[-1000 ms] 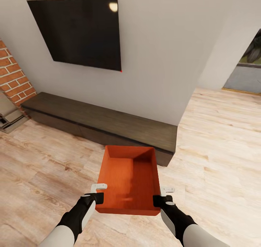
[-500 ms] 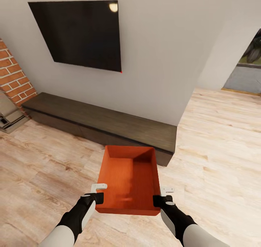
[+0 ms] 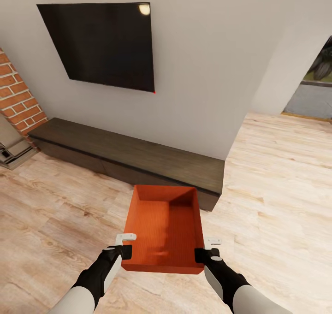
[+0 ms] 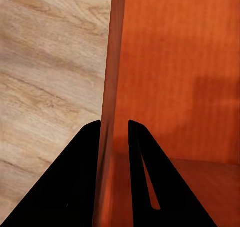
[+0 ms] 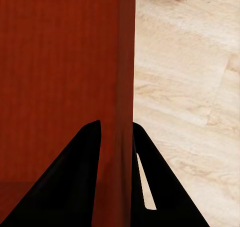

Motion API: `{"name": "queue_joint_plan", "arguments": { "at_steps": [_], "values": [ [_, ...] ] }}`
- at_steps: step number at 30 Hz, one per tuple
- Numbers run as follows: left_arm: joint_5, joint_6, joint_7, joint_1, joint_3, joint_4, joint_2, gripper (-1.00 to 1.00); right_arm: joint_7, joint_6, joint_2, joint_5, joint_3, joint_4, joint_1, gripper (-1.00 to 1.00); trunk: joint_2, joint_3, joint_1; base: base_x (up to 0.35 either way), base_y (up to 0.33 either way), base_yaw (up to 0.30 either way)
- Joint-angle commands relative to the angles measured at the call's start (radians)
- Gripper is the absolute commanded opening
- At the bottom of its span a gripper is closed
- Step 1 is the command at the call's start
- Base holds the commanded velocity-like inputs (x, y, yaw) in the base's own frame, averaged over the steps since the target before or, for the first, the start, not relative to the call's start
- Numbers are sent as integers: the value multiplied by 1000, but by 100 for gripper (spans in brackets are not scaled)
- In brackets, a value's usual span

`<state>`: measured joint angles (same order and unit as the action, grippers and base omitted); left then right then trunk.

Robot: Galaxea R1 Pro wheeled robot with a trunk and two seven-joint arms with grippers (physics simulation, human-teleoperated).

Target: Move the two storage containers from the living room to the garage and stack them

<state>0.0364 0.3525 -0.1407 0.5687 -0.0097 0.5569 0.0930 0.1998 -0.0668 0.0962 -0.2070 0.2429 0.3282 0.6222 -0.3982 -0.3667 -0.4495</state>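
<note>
Grippers both clamped on the container (image 3: pixel 165 228). Left gripper (image 3: pixel 125 245) pinches the left side wall near the near corner, one finger inside, one outside, as the left wrist view shows (image 4: pixel 114 137). Right gripper (image 3: pixel 208 248) does the same on the right wall (image 5: pixel 116 137). Bin is empty, carried level and clear of the wood floor (image 3: pixel 276 189), dead ahead at 12 o'clock from the robot. Beyond it at 12: a low dark TV bench (image 3: pixel 129 155) and wall. TV (image 3: pixel 103 44) at 11, brick column (image 3: pixel 18 97) at 10, a doorway (image 3: pixel 313 85) at 2. Progress, as I read it: one container picked up but not out of the living room. Garage trip, set-down, second bin and stacking all remain.
</note>
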Motion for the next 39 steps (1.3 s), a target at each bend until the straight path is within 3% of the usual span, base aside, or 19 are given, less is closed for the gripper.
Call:
{"name": "queue_joint_plan", "arguments": {
  "at_steps": [1, 16, 39],
  "values": [
    [-18, 9, -25, 0, 11, 1, -1, -100, 10, -5, -4, 12, -8, 5, 1, -100, -2, -2, 0, 0, 0, 0],
    [-18, 5, -25, 0, 12, 4, -1, -100, 11, -7, 3, 14, -7, 8, 1, -100, -2, 0, 0, 0, 0, 0],
    [-16, 3, -24, 0, 13, 5, -2, -100, 14, -7, 5, 14, -8, 7, 1, -100, -2, 36, 0, 0, 0, 0]
  ]
}}
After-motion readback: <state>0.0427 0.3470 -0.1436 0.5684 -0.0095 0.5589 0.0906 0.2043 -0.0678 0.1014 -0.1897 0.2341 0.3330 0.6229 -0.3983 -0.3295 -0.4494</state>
